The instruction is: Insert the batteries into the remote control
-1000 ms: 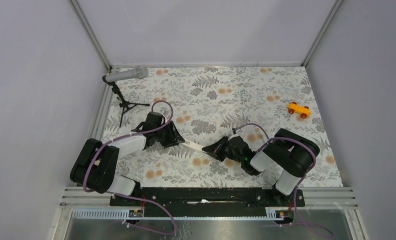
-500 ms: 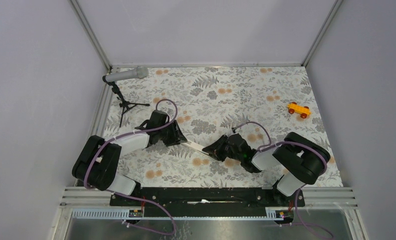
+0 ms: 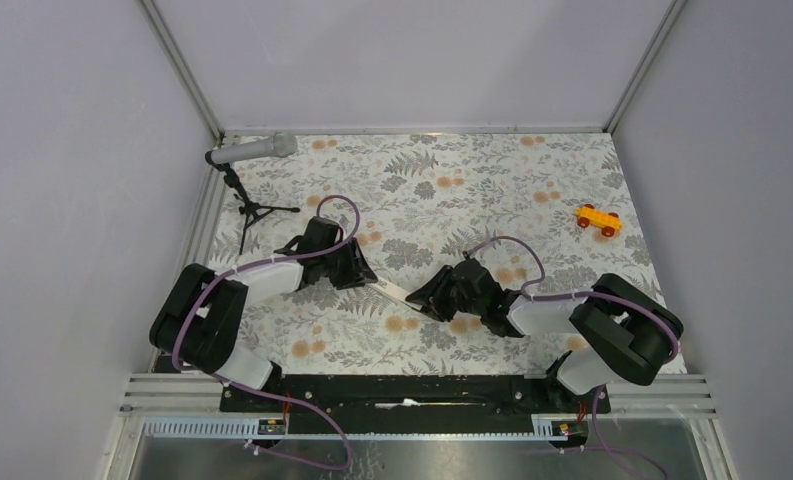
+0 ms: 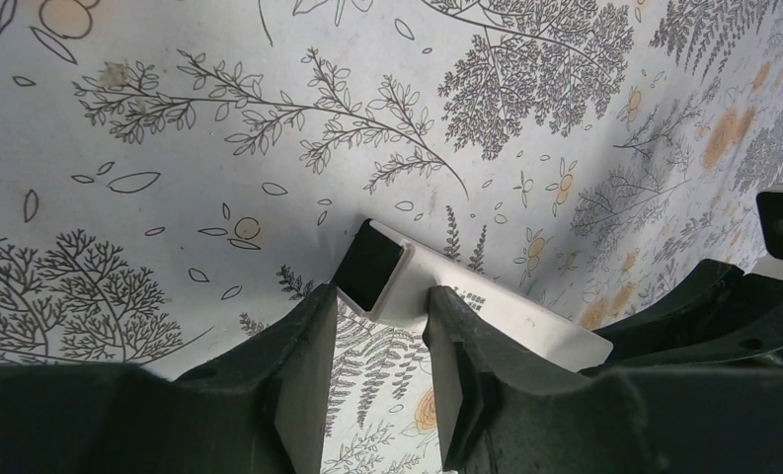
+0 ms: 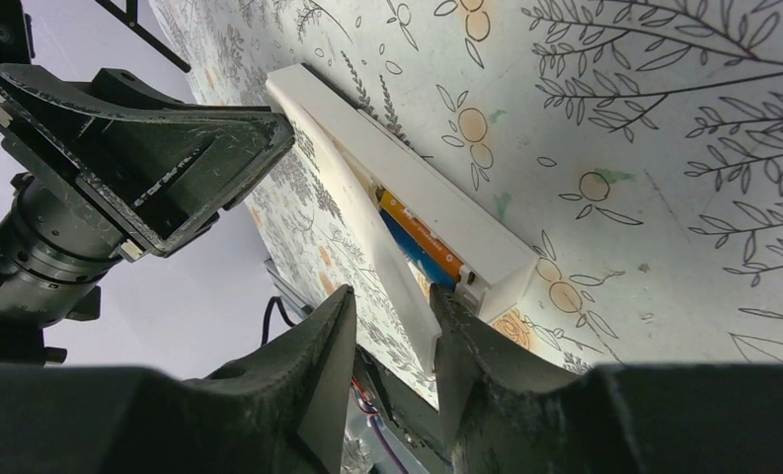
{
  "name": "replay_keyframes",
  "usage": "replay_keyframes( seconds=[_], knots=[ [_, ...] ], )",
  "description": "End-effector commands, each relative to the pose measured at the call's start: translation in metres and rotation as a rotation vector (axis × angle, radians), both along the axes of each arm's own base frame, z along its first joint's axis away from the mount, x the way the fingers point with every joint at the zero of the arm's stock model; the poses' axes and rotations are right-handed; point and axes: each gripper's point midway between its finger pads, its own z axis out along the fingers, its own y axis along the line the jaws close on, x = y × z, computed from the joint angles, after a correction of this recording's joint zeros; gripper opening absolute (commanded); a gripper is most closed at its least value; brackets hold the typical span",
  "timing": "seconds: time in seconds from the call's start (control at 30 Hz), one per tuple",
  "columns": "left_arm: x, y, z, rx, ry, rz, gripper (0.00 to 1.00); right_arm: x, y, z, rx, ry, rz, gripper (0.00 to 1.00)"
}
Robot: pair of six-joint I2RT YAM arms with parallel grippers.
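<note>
At the left, the left gripper [image 4: 379, 301] has crept a little farther up the table and is clamped on the left end of the remote control [image 4: 486, 311], a finger pressed to each side; the white bar lies on the patterned table [image 3: 532, 180] between the two arms. Moving right along it, the batteries [image 5: 422, 242] – one orange, one blue – sit side by side in the slot at its right end; the cover [image 5: 392, 272] leans ajar beside them, not seated. At that end the right gripper [image 5: 392, 316] has just let its fingers come apart, the cover's edge loose between them, while its elbow has swung out to the right. I judge the cells loaded – only closing the cover seems left.
</note>
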Motion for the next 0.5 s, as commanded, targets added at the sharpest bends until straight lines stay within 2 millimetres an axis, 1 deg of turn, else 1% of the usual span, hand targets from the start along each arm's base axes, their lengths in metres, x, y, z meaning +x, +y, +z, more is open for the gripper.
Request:
replay_keyframes(
  seconds=[0.0, 0.17, 0.3, 0.4, 0.47],
  knots=[
    [-0.047, 0.043, -0.057, 0.245, 0.192, 0.004, 0.38, 0.004, 0.006, 0.017, 0.021, -0.005, 0.024, 0.41],
    [-0.047, 0.042, -0.058, 0.243, 0.197, 0.002, 0.38, 0.007, 0.012, 0.034, 0.049, -0.014, 0.031, 0.44],
    [-0.047, 0.042, -0.059, 0.245, 0.203, 0.0, 0.38, 0.007, 0.01, 0.04, 0.038, 0.006, 0.03, 0.46],
    [-0.047, 0.042, -0.06, 0.242, 0.206, -0.003, 0.38, 0.002, 0.003, 0.038, -0.005, 0.05, 0.029, 0.47],
    [-0.047, 0.04, -0.06, 0.236, 0.213, -0.007, 0.38, -0.002, -0.003, 0.033, -0.066, 0.088, 0.039, 0.47]
  ],
)
